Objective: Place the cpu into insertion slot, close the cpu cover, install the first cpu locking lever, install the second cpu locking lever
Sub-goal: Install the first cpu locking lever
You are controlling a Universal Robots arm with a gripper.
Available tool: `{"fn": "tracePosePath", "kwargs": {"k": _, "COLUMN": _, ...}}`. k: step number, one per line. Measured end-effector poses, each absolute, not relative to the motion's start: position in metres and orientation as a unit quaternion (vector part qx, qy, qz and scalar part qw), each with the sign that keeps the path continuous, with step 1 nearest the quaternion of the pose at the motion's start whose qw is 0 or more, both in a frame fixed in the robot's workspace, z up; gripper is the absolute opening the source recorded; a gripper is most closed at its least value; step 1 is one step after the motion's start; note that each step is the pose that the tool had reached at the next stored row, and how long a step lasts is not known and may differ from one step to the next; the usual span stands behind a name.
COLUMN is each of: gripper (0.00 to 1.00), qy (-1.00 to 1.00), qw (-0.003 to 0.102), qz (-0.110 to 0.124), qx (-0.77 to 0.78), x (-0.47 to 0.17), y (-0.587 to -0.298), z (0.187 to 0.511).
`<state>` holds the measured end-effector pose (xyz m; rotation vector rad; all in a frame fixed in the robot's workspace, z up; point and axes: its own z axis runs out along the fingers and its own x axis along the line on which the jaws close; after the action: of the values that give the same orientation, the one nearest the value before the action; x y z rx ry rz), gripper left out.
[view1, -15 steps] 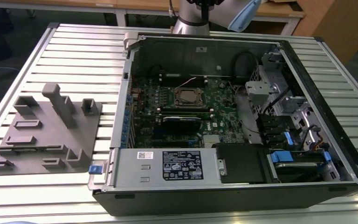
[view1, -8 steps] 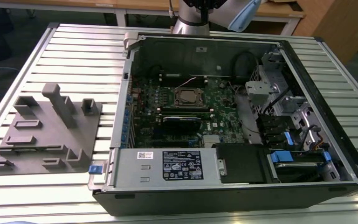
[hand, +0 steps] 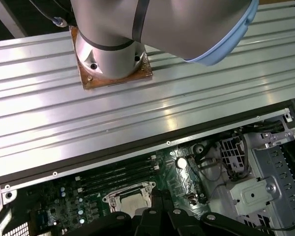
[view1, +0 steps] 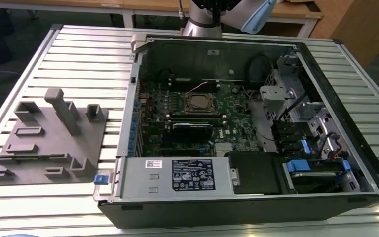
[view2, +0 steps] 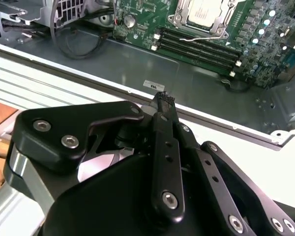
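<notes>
Inside the open computer case [view1: 209, 61] on the slatted table [view1: 77, 54], the cpu [view2: 206, 9] lies flat in the insertion slot [view1: 187, 104]. Its pale metal top shows through the window of the cpu cover [view2: 187, 17], which appears to lie down around it. A thin wire locking lever [view2: 201, 37] runs just beside the socket, on the side of the memory slots [view2: 196, 46]. The chip is judged light, stiff and thin, with a smooth top that would slip under a pad and an underside easily damaged, so it is best taken by two opposite edges and kept level. The tool [view2: 162, 100] appears drawn narrow with nothing between its tips. It hangs over the case's rim, well apart from the cpu and touching nothing.
</notes>
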<state>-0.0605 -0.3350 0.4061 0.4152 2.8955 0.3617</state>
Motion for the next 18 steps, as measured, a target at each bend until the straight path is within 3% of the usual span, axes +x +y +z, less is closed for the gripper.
{"fn": "tracePosePath", "kwargs": {"k": 18, "gripper": 0.11, "qy": 0.978, "qw": 0.097, "qz": 0.122, "qx": 0.14, "x": -0.06, "y": -0.335, "z": 0.395}}
